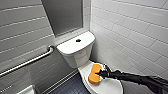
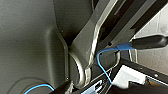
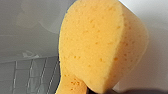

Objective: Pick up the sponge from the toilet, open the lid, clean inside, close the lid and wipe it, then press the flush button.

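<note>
As the right arm [image 1: 136, 78] stretches across, its tool [image 1: 99, 73] pinches the sponge [image 1: 93, 78].

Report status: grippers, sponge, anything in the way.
Right gripper at waist of sponge, grip unconfirmed. Sponge on closed lid. Nothing in the way.

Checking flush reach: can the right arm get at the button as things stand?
Probably yes. The right gripper is at the sponge on the lid; the button sits on the tank top just beyond, with nothing standing between. Its stretch is unproven.
</note>
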Tool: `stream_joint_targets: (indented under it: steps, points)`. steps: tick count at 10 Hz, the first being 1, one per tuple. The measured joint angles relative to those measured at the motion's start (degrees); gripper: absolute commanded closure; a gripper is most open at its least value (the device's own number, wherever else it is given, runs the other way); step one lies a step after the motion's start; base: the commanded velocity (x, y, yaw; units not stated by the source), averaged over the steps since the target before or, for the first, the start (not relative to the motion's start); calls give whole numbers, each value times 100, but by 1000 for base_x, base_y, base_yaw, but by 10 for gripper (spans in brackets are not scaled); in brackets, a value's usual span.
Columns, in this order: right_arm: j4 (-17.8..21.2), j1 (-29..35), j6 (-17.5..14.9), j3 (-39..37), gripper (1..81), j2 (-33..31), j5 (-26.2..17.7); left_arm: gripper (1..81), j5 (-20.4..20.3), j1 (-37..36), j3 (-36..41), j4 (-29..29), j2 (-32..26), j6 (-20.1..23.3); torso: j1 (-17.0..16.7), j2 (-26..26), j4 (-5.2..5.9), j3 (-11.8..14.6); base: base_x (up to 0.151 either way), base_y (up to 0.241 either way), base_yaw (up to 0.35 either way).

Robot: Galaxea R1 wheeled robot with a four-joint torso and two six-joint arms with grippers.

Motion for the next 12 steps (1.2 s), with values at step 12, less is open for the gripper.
stream_joint_targets:
  steps: [12]
  points:
    - [-152,-447,15,-2013,811,1248,-478,10,-2,28,-77,0,35,-5,0,0,-2,0,0,0,0]
